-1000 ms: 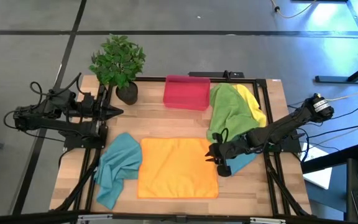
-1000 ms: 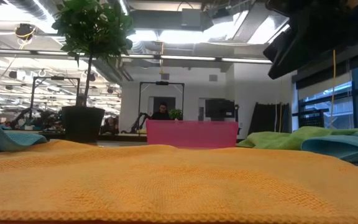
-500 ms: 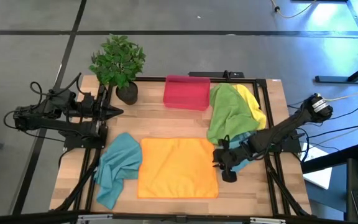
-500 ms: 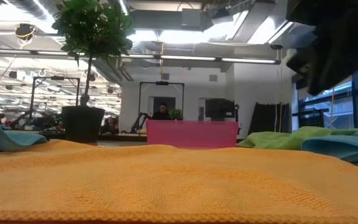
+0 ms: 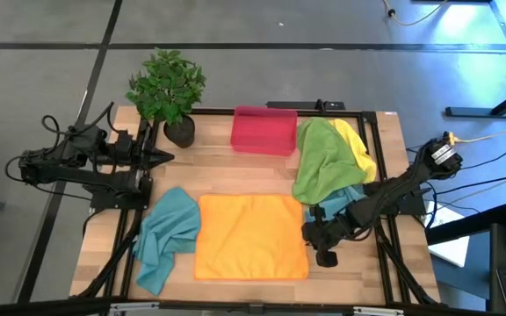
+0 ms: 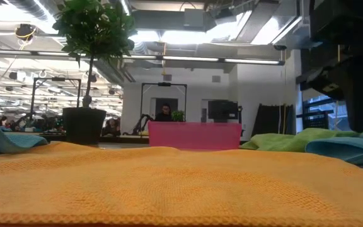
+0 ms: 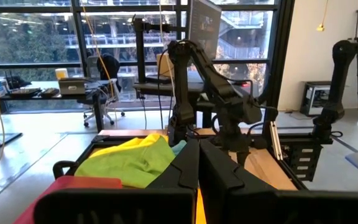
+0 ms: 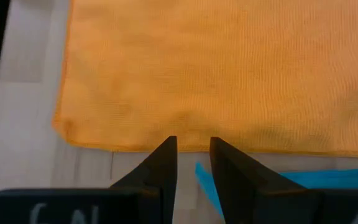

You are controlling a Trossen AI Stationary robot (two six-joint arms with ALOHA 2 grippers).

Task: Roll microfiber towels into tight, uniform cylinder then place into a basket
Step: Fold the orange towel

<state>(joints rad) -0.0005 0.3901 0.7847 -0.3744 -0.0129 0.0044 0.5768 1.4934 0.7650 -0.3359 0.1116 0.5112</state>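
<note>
Beyond my table the grey floor (image 5: 262, 35) is crossed by dark seams at the frame's top. Level across, I look into a bright hall: long ceiling lights (image 6: 188, 58) overhead, a white wall (image 6: 257, 88) at centre right, tall windows (image 6: 326, 101) on the right edge, and a person (image 6: 163, 113) sitting at centre.

Taking the orange towel (image 5: 251, 235) as landmark: bare desk (image 5: 235, 171) runs between it and the basket (image 5: 263, 130) behind. On its left a crumpled teal towel (image 5: 165, 235) touches its edge. On its right the right gripper (image 5: 320, 242) stands just beside its edge, backed by the green towel (image 5: 318, 160) heap. The plant (image 5: 169, 88) blocks the far-left corner.
</note>
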